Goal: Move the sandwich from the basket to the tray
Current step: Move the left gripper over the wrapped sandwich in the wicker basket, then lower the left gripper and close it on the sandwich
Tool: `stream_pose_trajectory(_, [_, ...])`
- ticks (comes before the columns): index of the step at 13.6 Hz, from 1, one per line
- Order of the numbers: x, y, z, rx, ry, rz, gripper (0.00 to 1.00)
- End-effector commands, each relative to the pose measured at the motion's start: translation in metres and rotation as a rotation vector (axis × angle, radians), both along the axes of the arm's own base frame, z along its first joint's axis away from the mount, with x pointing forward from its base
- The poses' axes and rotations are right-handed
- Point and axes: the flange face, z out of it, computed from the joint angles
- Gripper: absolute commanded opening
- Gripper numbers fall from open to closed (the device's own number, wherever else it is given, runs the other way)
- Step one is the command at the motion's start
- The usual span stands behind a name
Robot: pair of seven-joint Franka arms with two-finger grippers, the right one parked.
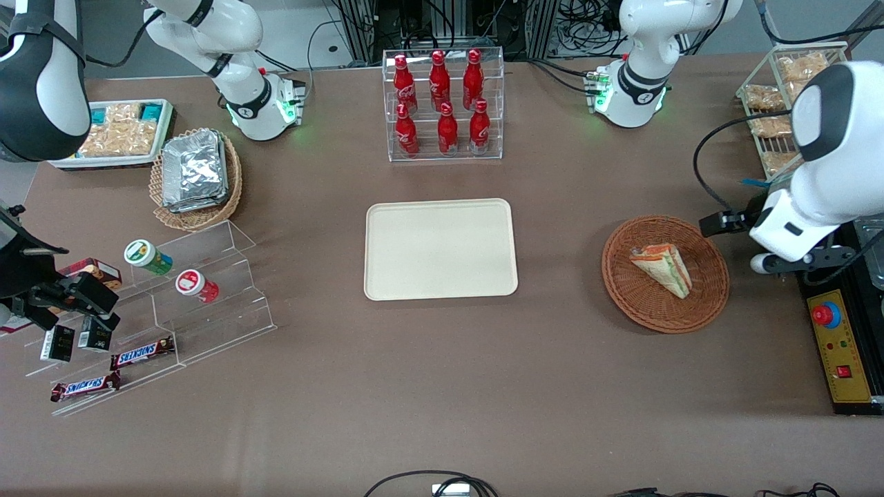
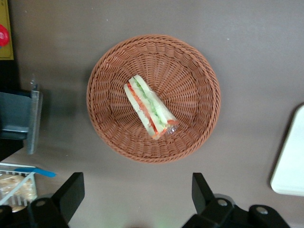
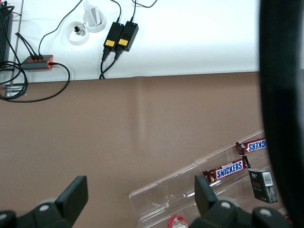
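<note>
The sandwich [image 1: 663, 269] [image 2: 149, 108], a wrapped wedge with green and red filling, lies in the reddish-brown wicker basket [image 1: 615, 276] [image 2: 199, 95]. The cream tray [image 1: 440, 248] [image 2: 289, 161] lies bare at the table's middle, a basket's width from the basket toward the parked arm's end. My gripper [image 2: 137, 190] is open, with only bare tabletop between its black fingers [image 2: 71, 190]. It hangs above the table just off the basket's rim, on the working arm's side. In the front view the white wrist [image 1: 787, 228] stands beside the basket.
A control box with a red button [image 1: 839, 345] and a wire rack of snack bags [image 1: 780, 103] flank the working arm. A clear rack of red bottles [image 1: 442, 103] stands farther from the camera than the tray. A foil-packet basket [image 1: 197, 179] and acrylic steps [image 1: 159, 297] are near the parked arm.
</note>
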Motion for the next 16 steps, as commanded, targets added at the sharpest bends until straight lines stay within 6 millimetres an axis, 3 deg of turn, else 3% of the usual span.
stream_pose_trajectory(1, [-0.030, 0.000, -0.037, 0.034, -0.052, 0.071, 1.00])
stream_pose_trajectory(6, [-0.044, 0.000, -0.101, 0.040, -0.107, 0.218, 1.00])
stream_pose_trajectory(16, [-0.040, -0.001, -0.166, 0.034, -0.168, 0.502, 1.00])
